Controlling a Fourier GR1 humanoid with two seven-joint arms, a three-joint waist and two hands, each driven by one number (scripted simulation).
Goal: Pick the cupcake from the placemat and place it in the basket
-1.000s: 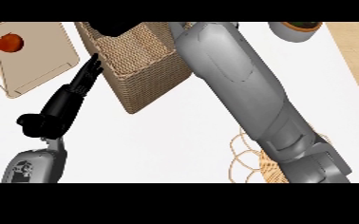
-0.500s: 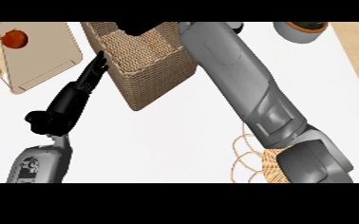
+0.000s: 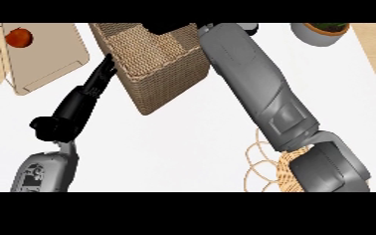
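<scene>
You are looking down on one woven basket (image 3: 158, 67), a squarish tan box of coarse wicker with upright walls, standing at about twelve o'clock on the counter (image 3: 183, 144). The counter top is smooth, plain white, and runs across the whole view; at the far right edge a strip of light wood shows.

One placemat (image 3: 268, 164) lies at five o'clock, made of looped straw-coloured cord with an open, lacy rim and a tighter woven centre; your right forearm (image 3: 260, 89) covers much of it. You cannot see the cupcake: nothing on the bare part of the mat shows it, and the basket's inside is partly hidden by the right hand.

Your right arm is a bulky, smooth grey shell that reaches from five o'clock up to the basket's top rim. Only a dark piece of the right hand (image 3: 167, 27) shows over the basket's opening at twelve o'clock, so you cannot tell how its fingers are set.

Your left hand (image 3: 86, 93) is matte black, at nine o'clock, its fingers straight and close together, tips touching the basket's left wall and gripping nothing.

One flat tan cutting board (image 3: 47, 59) with rounded corners lies at ten o'clock, with one round red fruit (image 3: 19, 37) on it. One grey pot (image 3: 320, 33) sits at two o'clock
</scene>
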